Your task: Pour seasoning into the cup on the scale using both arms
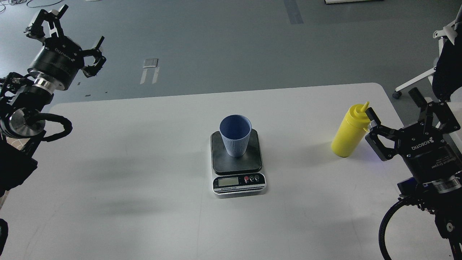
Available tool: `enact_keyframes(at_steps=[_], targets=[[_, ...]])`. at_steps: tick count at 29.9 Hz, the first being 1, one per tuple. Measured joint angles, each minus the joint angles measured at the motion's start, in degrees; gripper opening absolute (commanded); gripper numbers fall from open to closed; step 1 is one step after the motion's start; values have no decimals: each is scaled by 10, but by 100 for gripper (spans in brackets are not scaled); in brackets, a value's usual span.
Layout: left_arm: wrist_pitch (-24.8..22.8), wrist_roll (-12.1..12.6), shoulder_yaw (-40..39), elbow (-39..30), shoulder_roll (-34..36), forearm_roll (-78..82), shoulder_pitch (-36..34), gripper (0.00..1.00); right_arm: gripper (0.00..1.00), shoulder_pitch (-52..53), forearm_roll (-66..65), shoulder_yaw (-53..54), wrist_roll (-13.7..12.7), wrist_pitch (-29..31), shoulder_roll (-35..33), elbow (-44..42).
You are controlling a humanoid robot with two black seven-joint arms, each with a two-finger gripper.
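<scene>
A light blue ribbed cup (235, 135) stands upright on the dark platform of a small digital scale (238, 182) at the middle of the white table. A yellow squeeze bottle (349, 132) with a pointed nozzle stands upright at the right side of the table. My right gripper (393, 105) is open and empty, just right of the bottle's top, with one finger close beside the nozzle. The bottle's tethered cap is hidden behind this gripper. My left gripper (81, 24) is open and empty, raised beyond the table's far left corner.
The white table (144, 173) has rounded corners and its right edge lies close to the bottle. A white chair base (415, 83) and a dark hanging item (447, 68) stand off the table at the right. Grey floor lies beyond.
</scene>
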Motion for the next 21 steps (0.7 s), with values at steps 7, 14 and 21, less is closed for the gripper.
enact_keyframes(at_steps=[7,14,21], targets=[[0,1,0,0,-2,0,0,98,98,30,0,-15,0,0,-5,-1],[0,1,0,0,-3,0,0,98,98,76,-2,-26,0,0,-40,-9],[0,1,0,0,-3,14,1,98,98,128,0,-50,0,0,-75,-40]])
